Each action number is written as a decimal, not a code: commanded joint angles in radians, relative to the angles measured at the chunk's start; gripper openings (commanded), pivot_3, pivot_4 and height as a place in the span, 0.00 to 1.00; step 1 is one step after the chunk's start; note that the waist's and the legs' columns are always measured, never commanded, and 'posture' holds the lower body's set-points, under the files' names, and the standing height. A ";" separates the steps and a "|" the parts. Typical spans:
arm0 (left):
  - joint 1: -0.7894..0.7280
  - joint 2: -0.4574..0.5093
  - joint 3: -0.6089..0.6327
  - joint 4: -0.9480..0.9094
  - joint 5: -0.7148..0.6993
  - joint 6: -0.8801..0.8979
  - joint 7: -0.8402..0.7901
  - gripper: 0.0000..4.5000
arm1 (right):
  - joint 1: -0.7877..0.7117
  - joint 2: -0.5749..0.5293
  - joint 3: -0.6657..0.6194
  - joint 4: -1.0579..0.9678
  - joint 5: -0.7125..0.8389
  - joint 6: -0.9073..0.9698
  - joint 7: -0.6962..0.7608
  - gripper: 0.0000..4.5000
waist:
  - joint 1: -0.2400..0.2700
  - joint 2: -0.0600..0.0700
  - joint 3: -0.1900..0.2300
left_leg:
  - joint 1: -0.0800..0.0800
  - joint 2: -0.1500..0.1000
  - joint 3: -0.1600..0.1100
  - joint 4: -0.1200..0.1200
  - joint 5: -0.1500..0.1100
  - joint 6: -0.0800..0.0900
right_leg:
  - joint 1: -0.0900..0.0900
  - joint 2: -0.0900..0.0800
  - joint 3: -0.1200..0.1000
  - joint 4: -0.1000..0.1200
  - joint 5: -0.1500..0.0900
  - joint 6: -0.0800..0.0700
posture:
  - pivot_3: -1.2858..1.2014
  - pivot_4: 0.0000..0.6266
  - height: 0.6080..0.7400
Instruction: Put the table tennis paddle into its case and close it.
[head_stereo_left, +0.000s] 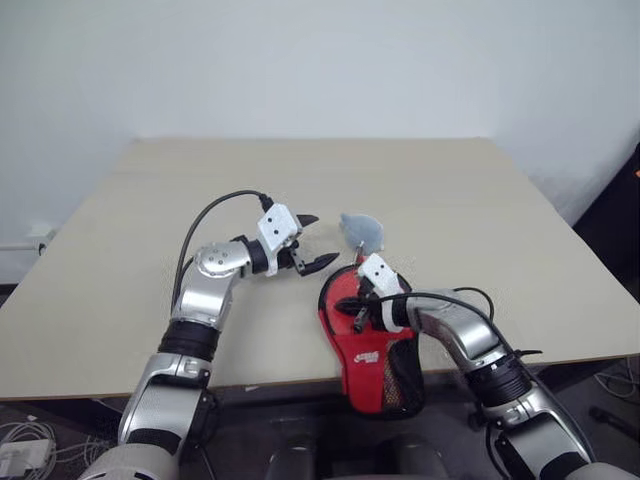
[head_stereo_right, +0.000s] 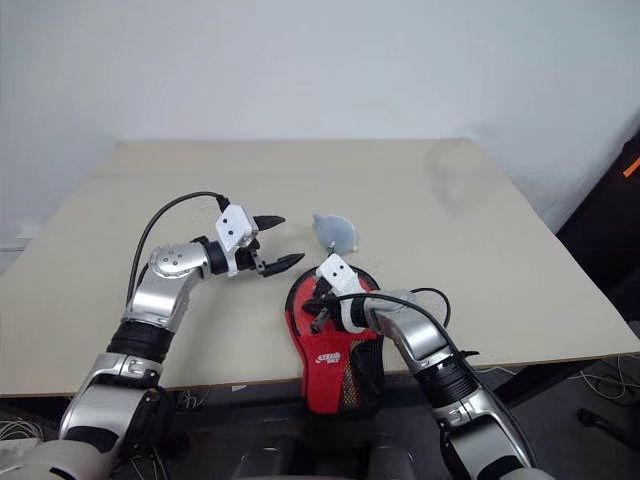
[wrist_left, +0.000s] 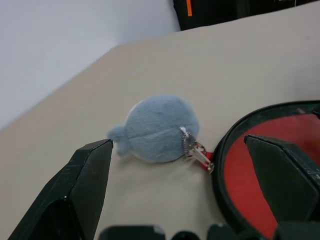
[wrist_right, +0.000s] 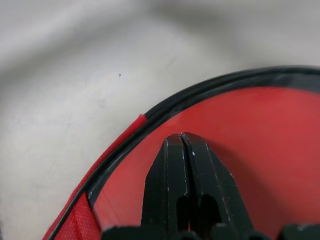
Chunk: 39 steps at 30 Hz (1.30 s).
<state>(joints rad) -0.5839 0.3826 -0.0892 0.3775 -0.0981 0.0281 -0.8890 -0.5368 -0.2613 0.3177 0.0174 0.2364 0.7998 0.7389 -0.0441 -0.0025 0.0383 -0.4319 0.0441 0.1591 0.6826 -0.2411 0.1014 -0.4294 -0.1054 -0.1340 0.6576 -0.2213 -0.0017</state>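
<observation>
The case (head_stereo_left: 368, 372) lies at the table's front edge, and its narrow end hangs past that edge. The table tennis paddle's red face (wrist_left: 247, 172) shows through the see-through side, inside the black rim. My right gripper (head_stereo_left: 357, 306) is shut, with its tips (wrist_right: 182, 139) over the red face near the rim and nothing seen between them. Left of the case's round end, my left gripper (head_stereo_left: 320, 240) hovers open and holds nothing. The paddle's handle is hidden.
A small grey plush lump (head_stereo_left: 362, 231) sits just behind the case. A metal zip pull (wrist_left: 196, 149) lies between it and the case rim. The beige table (head_stereo_left: 150, 260) stretches wide behind and to the left. Cables lie on the floor at both sides.
</observation>
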 joint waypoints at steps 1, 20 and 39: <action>0.028 -0.017 0.002 -0.081 -0.013 0.028 0.039 1.00 | -0.090 -0.040 -0.081 -0.026 0.041 0.011 0.033 0.08 | 0.000 0.000 0.000 | 0.000 0.000 0.000 0.000 0.000 0.000 | 0.000 0.000 0.000 0.000 0.000 -0.001 | 0.52 0.00 0.74; 0.135 -0.163 -0.105 -0.164 -0.040 0.207 0.057 0.43 | -0.460 -0.072 -0.129 0.503 -0.077 -0.287 0.043 1.00 | -0.002 0.001 0.000 | 0.000 0.000 0.004 -0.001 0.000 0.000 | 0.000 0.000 0.001 0.001 0.003 -0.004 | 0.52 0.00 0.74; 0.113 -0.177 -0.201 -0.107 0.028 0.237 0.065 0.00 | -0.697 0.130 -0.219 1.214 -0.185 -0.639 -0.116 1.00 | -0.014 0.002 -0.001 | 0.000 0.002 0.022 -0.007 0.001 -0.001 | -0.011 0.002 0.014 0.005 0.003 -0.004 | 0.52 0.00 0.74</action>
<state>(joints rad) -0.4532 0.1997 -0.2785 0.2915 -0.0862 0.2593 -0.8192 -1.1977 -0.1360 0.1233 1.2284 0.0617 0.1944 0.6449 -0.0582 -0.0002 0.0376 -0.4322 0.0465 0.1812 0.6755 -0.2400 0.0996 -0.4406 -0.1031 -0.1199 0.6626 -0.2183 -0.0058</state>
